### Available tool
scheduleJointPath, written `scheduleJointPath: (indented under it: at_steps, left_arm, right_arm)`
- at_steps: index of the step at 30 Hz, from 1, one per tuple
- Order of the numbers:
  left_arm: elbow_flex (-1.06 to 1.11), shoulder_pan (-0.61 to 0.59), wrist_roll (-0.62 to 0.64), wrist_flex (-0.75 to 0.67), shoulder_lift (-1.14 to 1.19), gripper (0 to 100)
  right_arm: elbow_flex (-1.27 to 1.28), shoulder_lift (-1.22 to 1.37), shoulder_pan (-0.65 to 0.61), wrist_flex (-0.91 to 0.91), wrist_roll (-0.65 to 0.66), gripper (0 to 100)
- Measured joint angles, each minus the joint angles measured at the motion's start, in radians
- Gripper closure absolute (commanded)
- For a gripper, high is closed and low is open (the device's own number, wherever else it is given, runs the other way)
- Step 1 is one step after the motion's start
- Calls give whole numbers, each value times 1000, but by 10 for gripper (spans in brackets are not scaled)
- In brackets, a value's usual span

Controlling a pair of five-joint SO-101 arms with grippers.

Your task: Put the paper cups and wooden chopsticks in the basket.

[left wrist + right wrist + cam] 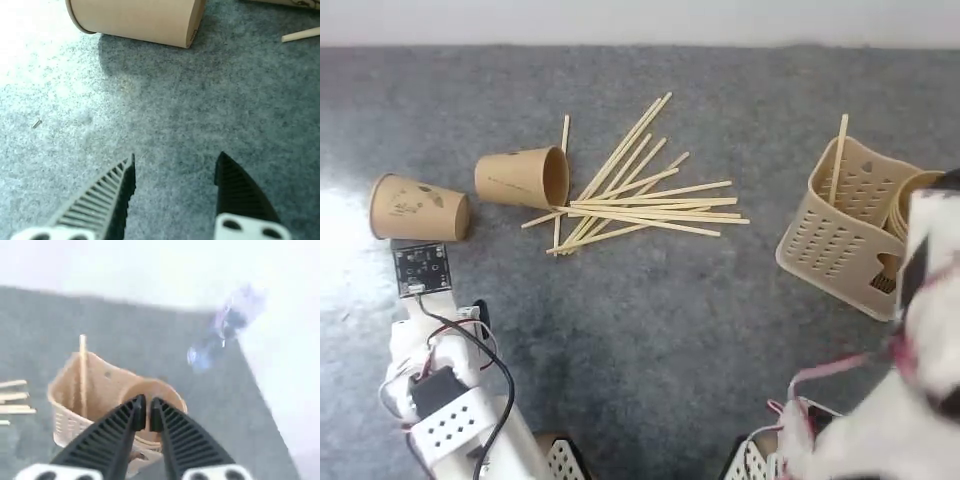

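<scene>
Two brown paper cups lie on their sides on the grey mat: one (418,208) at the far left, one (524,177) beside the chopstick pile (642,200). My left gripper (175,167) is open just short of the far-left cup (135,20), nothing between its fingers. The beige basket (840,245) stands at the right with one chopstick (838,160) upright in it and a cup (150,392) inside. My right gripper (147,412) is shut and empty above the basket (65,415).
A stray chopstick end (302,34) lies near the left cup. The left arm's body (435,390) takes up the front left corner; the right arm (920,330) looms over the front right. Bare mat lies between the pile and the basket.
</scene>
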Motion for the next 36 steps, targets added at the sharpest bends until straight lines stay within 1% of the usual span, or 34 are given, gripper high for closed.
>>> scheduleJointPath:
  at_steps: [2, 5, 7, 9, 12, 14, 18, 22, 25, 28, 31, 36]
  left_arm:
    - [0, 0, 0, -2, 0, 754]
    - [-14, 0, 0, -12, 0, 754]
    - [-75, -6, 0, -2, 0, 752]
    - [-170, -21, 0, 46, 0, 752]
    - [-370, -25, 0, 158, 0, 752]
    - [-516, -25, 21, 219, 0, 751]
    - [-746, -12, 52, 250, 18, 751]
    - [-899, 3, 60, 258, 184, 751]
    - [-1033, 0, 61, 307, 365, 751]
    - [-1204, 5, 61, 391, 549, 751]
    - [-1413, 6, 52, 485, 736, 751]
    - [-1775, 35, -44, 666, 1062, 751]
  right_arm:
    - [81, -66, -32, 0, -2, 991]
    - [259, -149, -117, 0, -2, 987]
    - [400, -212, -181, 0, -2, 991]
    - [534, -273, -261, 0, -11, 991]
    - [726, -387, -359, -21, -55, 991]
    - [859, -454, -404, -77, -81, 991]
    - [1134, -568, -465, -226, -101, 991]
    - [1324, -704, -479, -345, -69, 991]
    - [1461, -773, -474, -450, -55, 991]
    - [1608, -830, -482, -552, -54, 991]
    - [1737, -862, -480, -647, -87, 991]
    - [1832, -904, -483, -710, -153, 991]
